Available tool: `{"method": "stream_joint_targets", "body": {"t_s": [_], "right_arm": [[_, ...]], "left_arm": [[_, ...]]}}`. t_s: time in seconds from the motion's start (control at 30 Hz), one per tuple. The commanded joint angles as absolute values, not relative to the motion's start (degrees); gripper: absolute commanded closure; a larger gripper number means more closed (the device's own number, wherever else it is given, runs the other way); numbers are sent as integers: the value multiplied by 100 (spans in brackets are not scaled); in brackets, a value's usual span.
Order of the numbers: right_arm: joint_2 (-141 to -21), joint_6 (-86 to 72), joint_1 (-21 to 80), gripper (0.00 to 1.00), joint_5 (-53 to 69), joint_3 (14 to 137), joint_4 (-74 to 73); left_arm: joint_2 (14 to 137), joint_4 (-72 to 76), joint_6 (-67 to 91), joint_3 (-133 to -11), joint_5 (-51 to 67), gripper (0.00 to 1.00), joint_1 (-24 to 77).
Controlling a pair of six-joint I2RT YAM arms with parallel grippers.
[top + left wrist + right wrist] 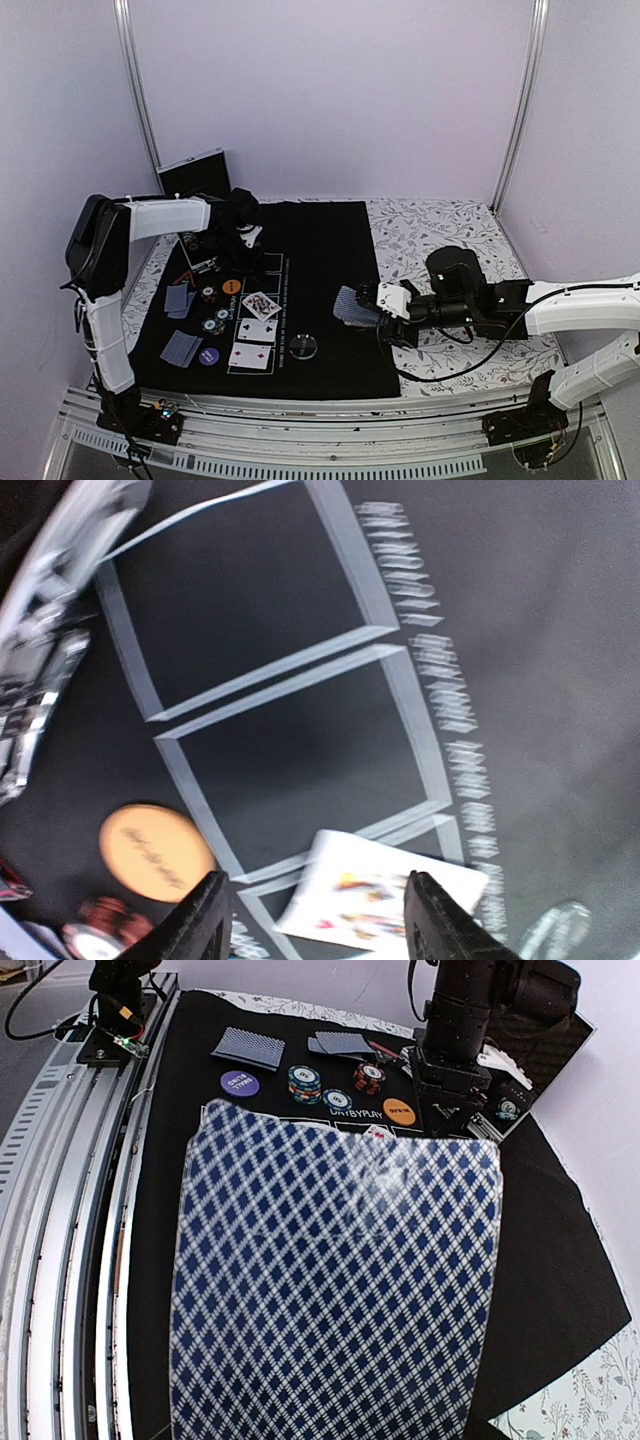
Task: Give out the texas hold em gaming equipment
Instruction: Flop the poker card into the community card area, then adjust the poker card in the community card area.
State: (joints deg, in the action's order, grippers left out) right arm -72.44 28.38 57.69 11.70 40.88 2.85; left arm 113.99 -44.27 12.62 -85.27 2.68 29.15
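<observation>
"What is the left claw doing?"

"The left gripper (318, 927) hangs spread, with nothing between its black fingertips (205, 920). It is just above a white face-up court card (372, 892) on the black felt mat (300, 610). A round orange disc (155, 850) lies near."

"And the right?"

"The right gripper (370, 305) pinches blue-lattice-backed playing cards (330, 1280) over the mat's right part. Two more white face-up cards (258, 330) lie in the printed boxes, with a clear round disc (305, 346) beside them."

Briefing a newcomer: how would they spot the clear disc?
Start at the black mat. Three face-up cards lie near its front edge; the clear disc sits alone right of them. It is see-through, unlike the orange disc and purple disc.
</observation>
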Motion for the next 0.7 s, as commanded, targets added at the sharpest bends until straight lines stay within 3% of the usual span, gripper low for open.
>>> {"method": "stream_joint_targets", "body": {"t_s": [0.0,0.2,0.67], "right_arm": [[-7145,2769,5765,49,1165,4084,325],[-7092,2760,5763,49,1151,4043,339],[-7120,2745,5848,49,1116,4219,231]], "left_arm": [[11370,-4161,1088,-8279,521,40,2669],[11632,-4105,1083,-8147,715,46,2598],[10974,-3380,1491,-6917,1592,49,2545]]}}
